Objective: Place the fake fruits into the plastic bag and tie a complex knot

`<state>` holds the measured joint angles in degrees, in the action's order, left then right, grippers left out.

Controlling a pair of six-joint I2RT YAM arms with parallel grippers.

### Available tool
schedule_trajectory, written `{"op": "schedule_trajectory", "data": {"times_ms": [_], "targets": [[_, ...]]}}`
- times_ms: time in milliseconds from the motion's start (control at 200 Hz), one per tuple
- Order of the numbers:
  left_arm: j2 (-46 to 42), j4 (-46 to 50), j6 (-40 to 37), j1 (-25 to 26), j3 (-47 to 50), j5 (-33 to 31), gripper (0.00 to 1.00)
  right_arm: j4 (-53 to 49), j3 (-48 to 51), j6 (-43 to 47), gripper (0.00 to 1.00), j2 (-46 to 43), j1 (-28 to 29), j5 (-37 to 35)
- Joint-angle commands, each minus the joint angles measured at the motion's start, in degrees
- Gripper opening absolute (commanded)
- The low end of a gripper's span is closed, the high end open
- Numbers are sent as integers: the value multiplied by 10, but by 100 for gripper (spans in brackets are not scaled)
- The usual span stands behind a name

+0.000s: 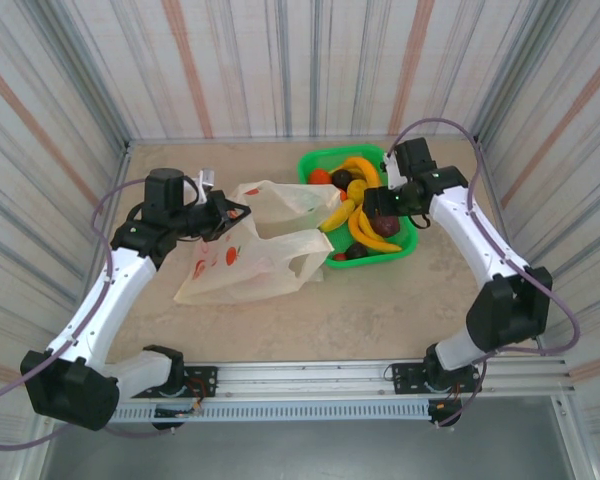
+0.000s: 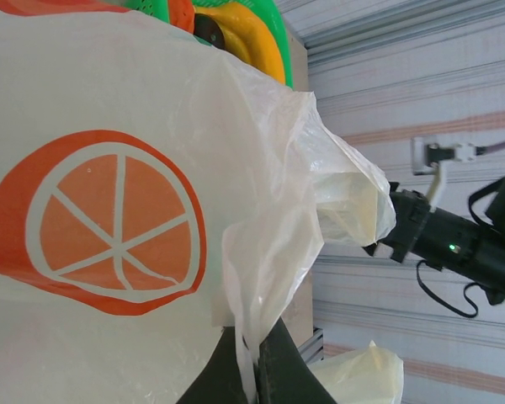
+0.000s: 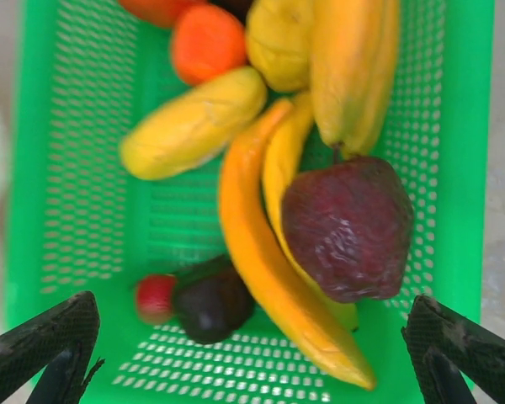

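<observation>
Overhead, right tool (image 3: pixel 248 349) reaches over right part of green basket (image 3: pixel 59 168).

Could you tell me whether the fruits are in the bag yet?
Not yet: the fruits lie in the basket, beside the bag.

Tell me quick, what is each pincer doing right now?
Left pincer: closed, pinching the plastic bag.
Right pincer: open, holding nothing, above the green basket.

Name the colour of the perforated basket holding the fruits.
Bright green. The basket shows best in the right wrist view.
</observation>
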<state>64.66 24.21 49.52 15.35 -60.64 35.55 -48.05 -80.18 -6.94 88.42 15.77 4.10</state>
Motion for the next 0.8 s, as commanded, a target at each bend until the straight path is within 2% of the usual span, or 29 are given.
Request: {"op": "schedule_trajectory", "data": {"times_ms": [0,316,791], "targets": [[-7,4,-12,-4,-16,10,0,-27,-21,27,93,41,1,-53],[-4,2,-9,-4,-17,15,0,-1,-39,36,91,136,5,-98],[-7,4,-10,-4,-15,15,0,23,-15,34,87,202,11,-93]]}}
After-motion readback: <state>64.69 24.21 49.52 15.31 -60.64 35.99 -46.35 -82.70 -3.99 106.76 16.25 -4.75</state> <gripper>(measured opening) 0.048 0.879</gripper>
